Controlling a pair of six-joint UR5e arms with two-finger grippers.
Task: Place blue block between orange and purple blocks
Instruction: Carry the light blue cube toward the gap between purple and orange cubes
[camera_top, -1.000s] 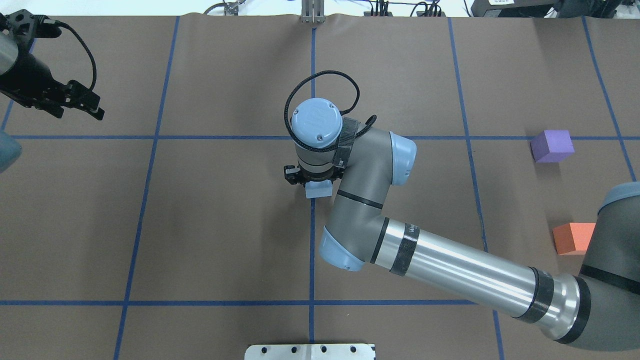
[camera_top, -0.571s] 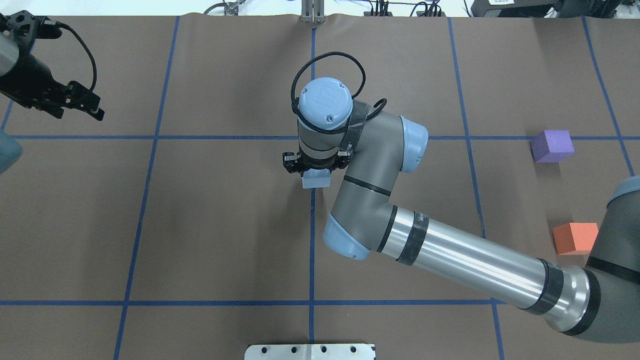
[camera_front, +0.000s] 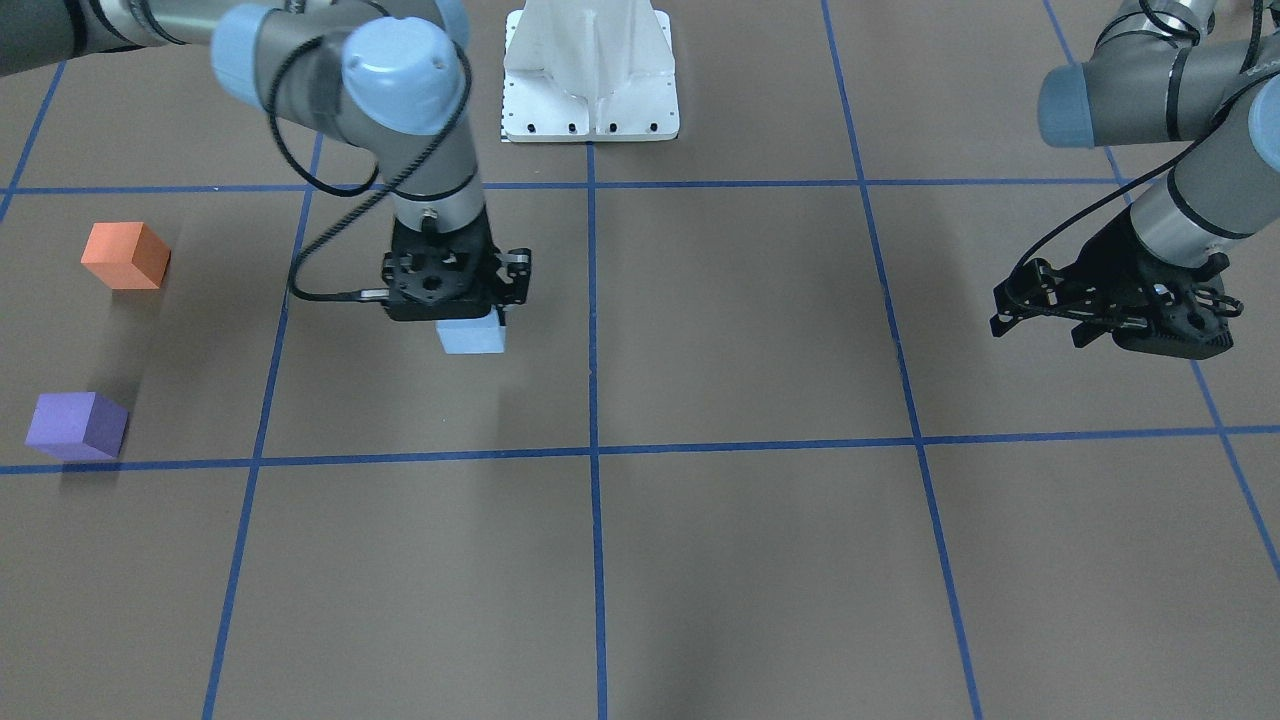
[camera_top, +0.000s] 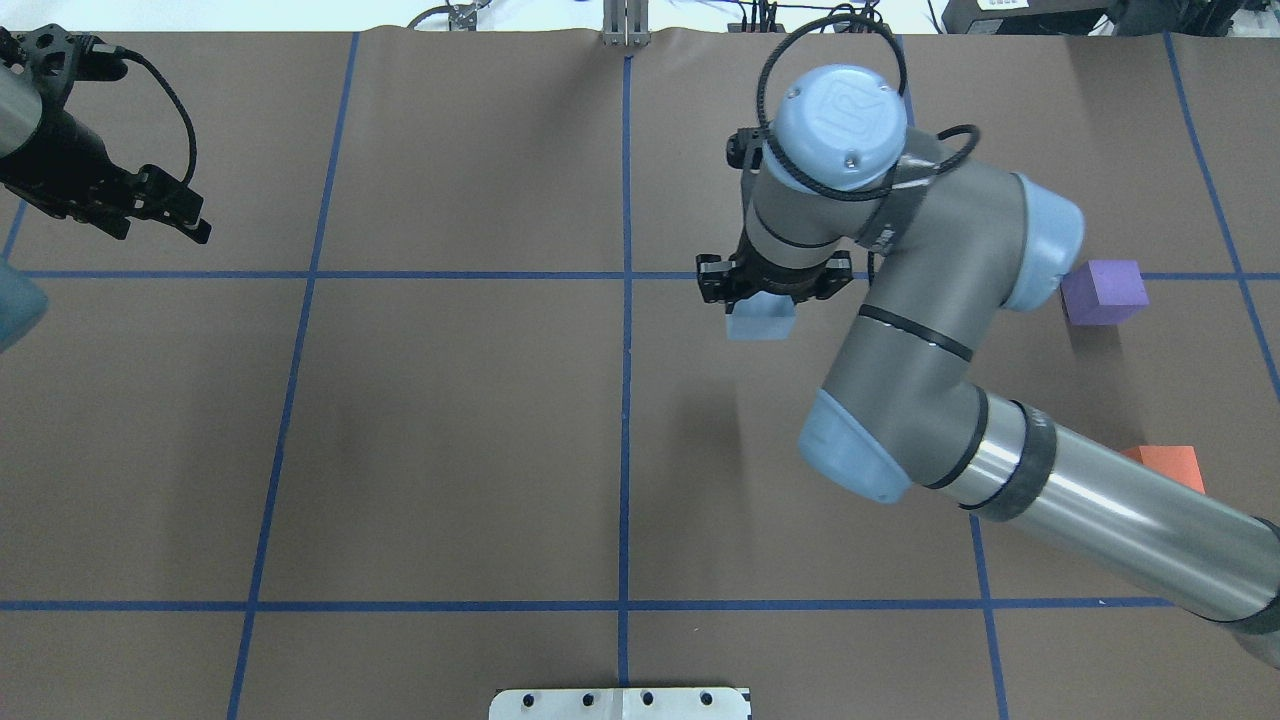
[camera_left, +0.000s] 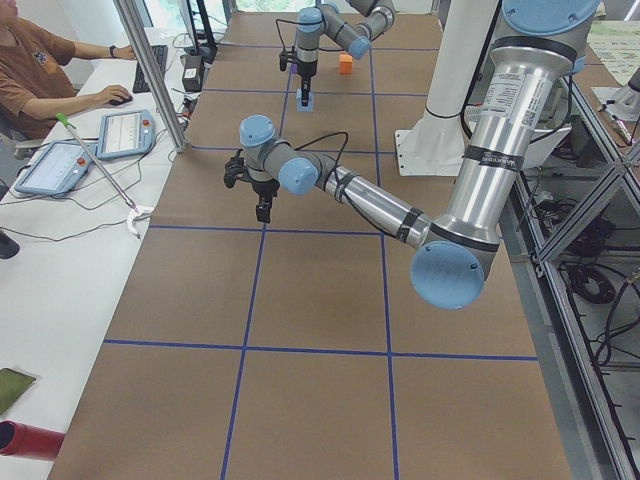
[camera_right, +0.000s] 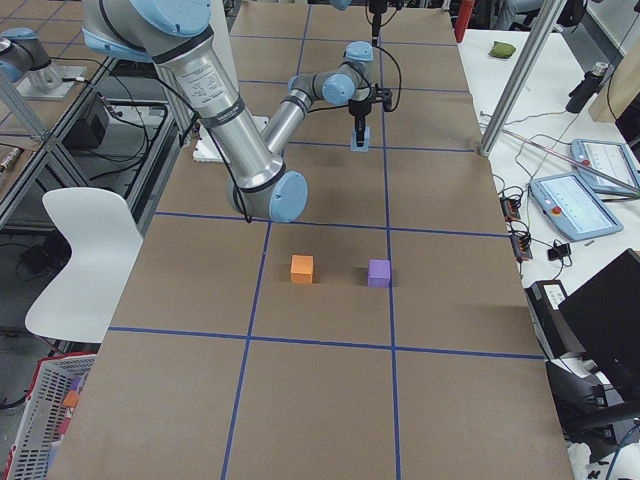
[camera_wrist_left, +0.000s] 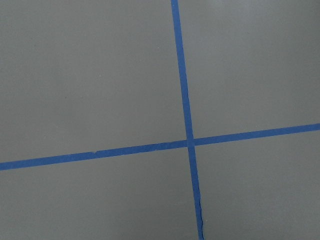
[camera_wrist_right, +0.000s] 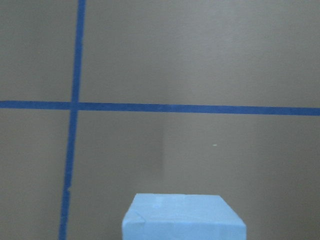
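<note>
The right end effector (camera_front: 468, 322) clasps the blue block (camera_front: 471, 340), probably light, yielding foam, by its upper side faces, well apart from the purple block (camera_front: 76, 426).

The right arm (camera_top: 1080, 500) reaches out from the robot's right side with the elbow bent and the wrist vertical. The right tool (camera_front: 468, 322) points straight down, its jaws clamped on the blue block (camera_front: 472, 342) and carrying it clear of the desk (camera_front: 760, 560). The left arm (camera_front: 1190, 200) is posed at the far left with its wrist vertical. The left tool (camera_front: 1040, 322) hangs above the desk, jaws apart and holding nothing.
</note>
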